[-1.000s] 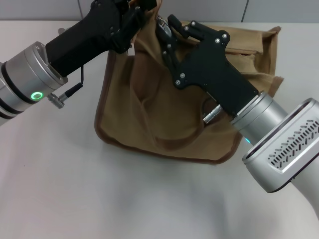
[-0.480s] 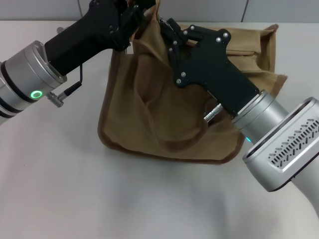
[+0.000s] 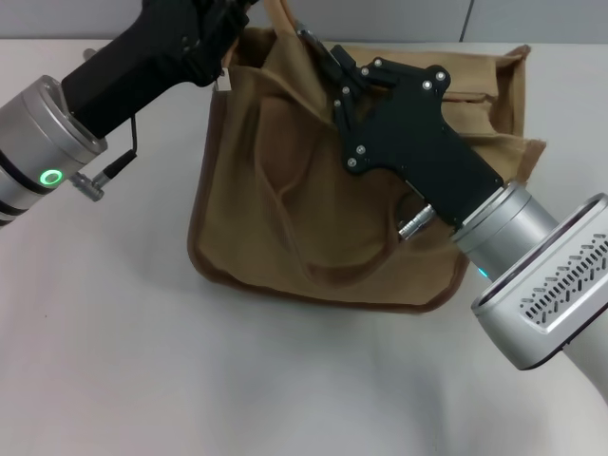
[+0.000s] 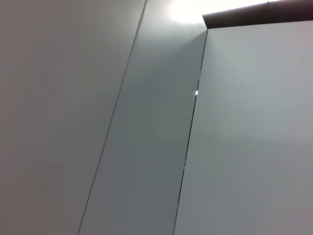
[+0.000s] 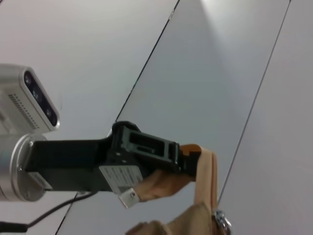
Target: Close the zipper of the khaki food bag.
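The khaki food bag point(image 3: 285, 209) lies on the white table with its top edge lifted. My left gripper point(image 3: 231, 24) is at the bag's far left top corner, shut on the fabric handle point(image 5: 205, 176); it also shows in the right wrist view point(image 5: 183, 159). My right gripper point(image 3: 323, 52) is on the top edge just right of it, shut at the zipper. The silver pull tab point(image 5: 221, 219) shows at the edge of the right wrist view, above the bag's fabric point(image 5: 190, 220). The zipper track is mostly hidden behind my right arm.
The white table point(image 3: 142, 361) stretches in front of and left of the bag. Grey wall panels point(image 4: 146, 147) stand behind. The left wrist view shows only those panels.
My left gripper has pulled the bag's top corner farther back and left, stretching the top edge. My right gripper has shifted slightly right along the top.
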Tool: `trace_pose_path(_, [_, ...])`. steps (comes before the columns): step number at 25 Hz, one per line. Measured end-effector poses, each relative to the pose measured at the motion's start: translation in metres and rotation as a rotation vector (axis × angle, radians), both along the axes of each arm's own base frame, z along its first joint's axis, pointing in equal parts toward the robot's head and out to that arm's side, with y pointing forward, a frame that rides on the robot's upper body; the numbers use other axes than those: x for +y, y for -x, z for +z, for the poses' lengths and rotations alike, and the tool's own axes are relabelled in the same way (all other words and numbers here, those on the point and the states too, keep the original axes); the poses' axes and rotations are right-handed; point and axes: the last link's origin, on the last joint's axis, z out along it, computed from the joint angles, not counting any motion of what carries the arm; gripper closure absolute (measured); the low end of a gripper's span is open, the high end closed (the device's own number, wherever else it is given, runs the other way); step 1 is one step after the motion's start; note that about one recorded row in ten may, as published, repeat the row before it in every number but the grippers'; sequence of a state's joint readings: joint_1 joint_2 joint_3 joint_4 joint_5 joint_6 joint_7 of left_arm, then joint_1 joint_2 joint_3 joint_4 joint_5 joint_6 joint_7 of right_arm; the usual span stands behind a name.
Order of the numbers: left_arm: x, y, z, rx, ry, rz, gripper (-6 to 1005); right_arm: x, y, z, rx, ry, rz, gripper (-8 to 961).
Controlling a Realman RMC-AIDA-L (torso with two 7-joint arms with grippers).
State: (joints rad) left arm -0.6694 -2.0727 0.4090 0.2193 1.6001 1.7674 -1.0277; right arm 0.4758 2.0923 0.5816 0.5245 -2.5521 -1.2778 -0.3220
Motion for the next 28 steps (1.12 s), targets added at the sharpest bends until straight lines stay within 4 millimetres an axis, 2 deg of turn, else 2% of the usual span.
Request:
trace_pose_path(9, [0.0, 0.001, 0.001, 0.001, -0.007, 0.003, 949, 0.001, -0.003, 0.001, 0.004, -0.003, -0.016, 946])
trace_pose_path(19, [0.0, 0.0, -0.001, -0.001, 0.001, 0.002, 947, 0.001, 0.008, 0.001, 0.028, 0.0, 0.009, 951])
trace_pose_path(25, [-0.001, 0.0, -0.002, -0.001, 0.006, 0.003, 947, 0.002, 0.013, 0.001, 0.035, 0.003, 0.023, 934])
trace_pose_path(28, [-0.001, 0.0, -0.003, 0.001, 0.009, 0.003, 946, 0.002, 0.014, 0.001, 0.035, 0.003, 0.025, 891])
